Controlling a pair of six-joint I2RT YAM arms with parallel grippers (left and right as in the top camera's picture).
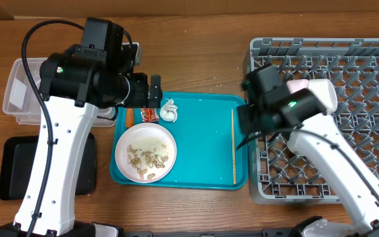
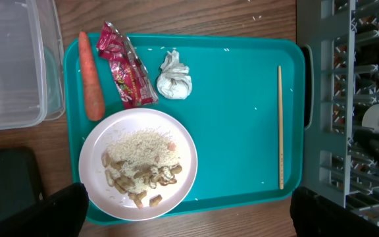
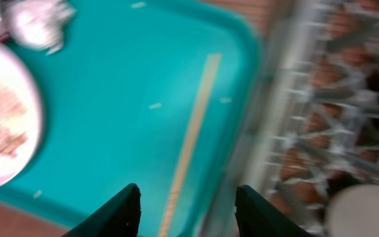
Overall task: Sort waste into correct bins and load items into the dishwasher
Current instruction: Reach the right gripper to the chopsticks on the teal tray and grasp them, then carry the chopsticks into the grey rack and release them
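On the teal tray (image 1: 202,141) lie an orange carrot (image 2: 91,76), a red wrapper (image 2: 127,66), a crumpled white tissue (image 2: 175,82), a white plate (image 2: 176,131) with beige and white food scraps (image 2: 140,168), and one wooden chopstick (image 2: 280,125). My left gripper (image 1: 154,92) is open and empty above the tray's far left corner; its fingers show at the bottom of the left wrist view (image 2: 189,220). My right gripper (image 3: 186,217) is open and empty, hovering over the chopstick (image 3: 193,138) at the tray's right edge. The right wrist view is blurred.
The grey dish rack (image 1: 347,138) stands right of the tray, with a white round dish (image 2: 377,117) inside, partly hidden by my right arm. A clear tub (image 1: 18,85) and a black tray (image 1: 12,168) sit left of the teal tray.
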